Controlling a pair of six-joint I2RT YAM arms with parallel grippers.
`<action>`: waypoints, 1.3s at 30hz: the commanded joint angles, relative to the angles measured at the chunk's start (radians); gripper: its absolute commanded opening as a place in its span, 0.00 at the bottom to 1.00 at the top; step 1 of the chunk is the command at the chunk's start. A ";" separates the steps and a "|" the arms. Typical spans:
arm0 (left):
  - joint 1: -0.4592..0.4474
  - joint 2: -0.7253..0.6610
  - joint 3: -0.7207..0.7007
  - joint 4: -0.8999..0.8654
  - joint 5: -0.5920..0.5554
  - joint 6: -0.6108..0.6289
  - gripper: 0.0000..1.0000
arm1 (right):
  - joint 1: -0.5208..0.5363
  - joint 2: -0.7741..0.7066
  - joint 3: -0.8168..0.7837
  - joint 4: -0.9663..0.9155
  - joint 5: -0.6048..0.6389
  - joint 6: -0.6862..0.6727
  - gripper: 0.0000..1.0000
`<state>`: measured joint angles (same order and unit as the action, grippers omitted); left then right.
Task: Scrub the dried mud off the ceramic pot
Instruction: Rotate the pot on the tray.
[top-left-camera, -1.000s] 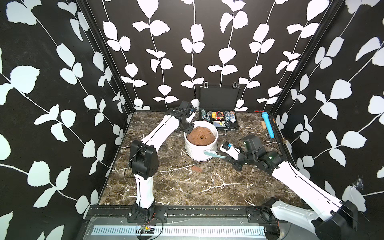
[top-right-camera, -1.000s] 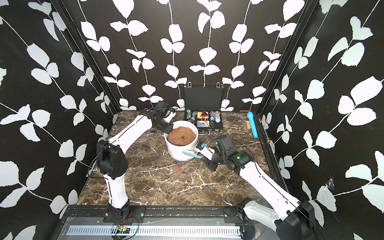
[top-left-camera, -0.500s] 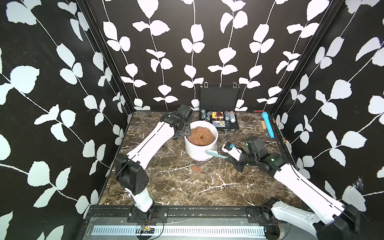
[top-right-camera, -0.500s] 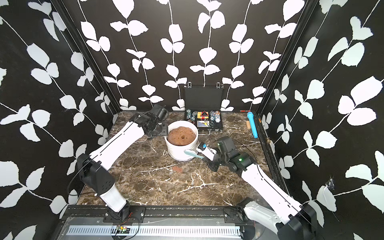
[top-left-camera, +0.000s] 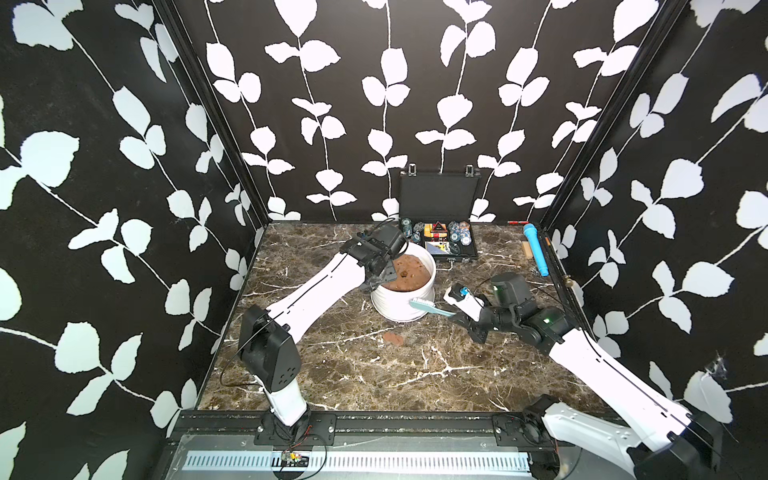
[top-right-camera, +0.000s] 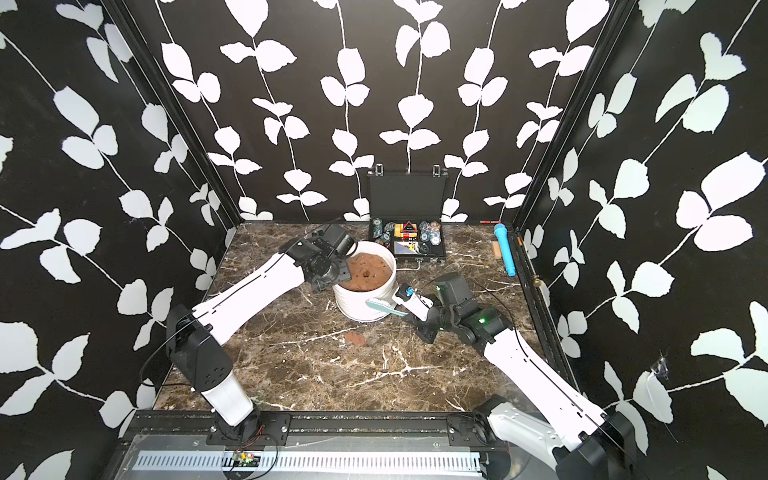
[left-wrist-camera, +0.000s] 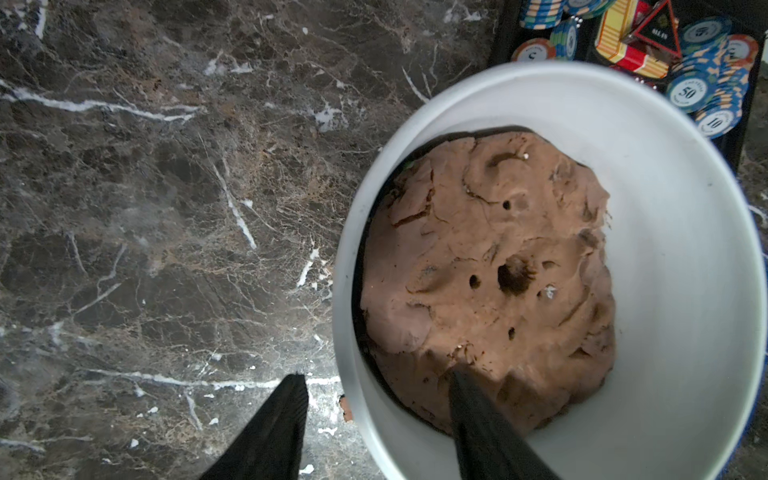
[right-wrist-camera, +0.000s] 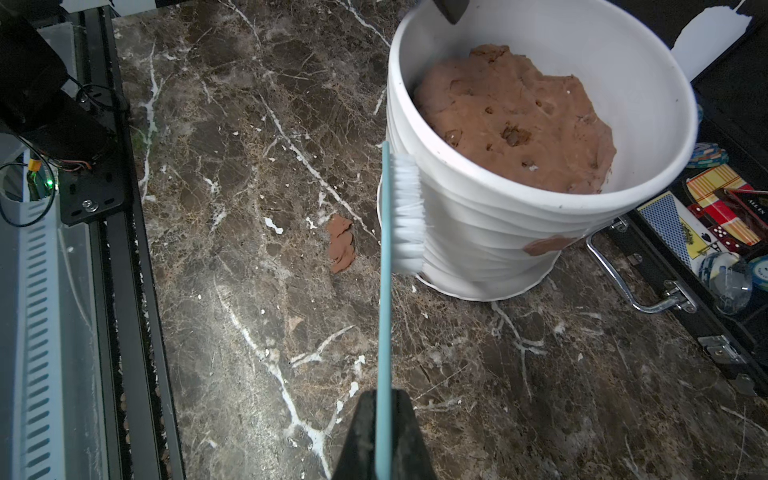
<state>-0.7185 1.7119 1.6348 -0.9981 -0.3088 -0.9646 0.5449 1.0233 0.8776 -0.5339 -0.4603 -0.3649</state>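
Glaze and weight were my two worries with the ceramic pot (right-wrist-camera: 478, 232). It looked stiff, brittle at the rim and slippery on its smooth inner wall, and I judged it heavy with the brown mound (left-wrist-camera: 486, 270) filling it. It sat on the worktop (right-wrist-camera: 249, 332) just ahead of my right hand (right-wrist-camera: 384, 415), which was clenched on the thin handle of the brush (right-wrist-camera: 405, 208), its white bristles touching the ribbed wall. One patch of dried mud (right-wrist-camera: 544, 245) clung low on that wall, beyond the bristles. A loose flake (right-wrist-camera: 341, 243) lay on the worktop beside the brush. My left hand (left-wrist-camera: 376, 374) stood spread astride the rim, one finger inside by the mound and one outside, neither visibly pressing. Pinching the rim through the wall seemed the surest hold, since the outer ribs would resist slipping.
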 joint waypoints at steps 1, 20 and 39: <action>-0.024 0.004 -0.028 -0.014 -0.010 -0.066 0.54 | -0.003 -0.017 -0.005 0.030 -0.010 0.013 0.00; -0.030 0.046 -0.049 0.027 0.025 -0.059 0.23 | -0.003 -0.040 -0.009 0.032 -0.003 0.016 0.00; 0.005 0.140 0.051 0.029 -0.016 0.281 0.04 | -0.003 -0.064 -0.023 0.029 -0.063 0.032 0.00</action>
<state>-0.7242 1.8320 1.6886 -0.9730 -0.3817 -0.8349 0.5449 0.9665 0.8612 -0.5331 -0.4957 -0.3428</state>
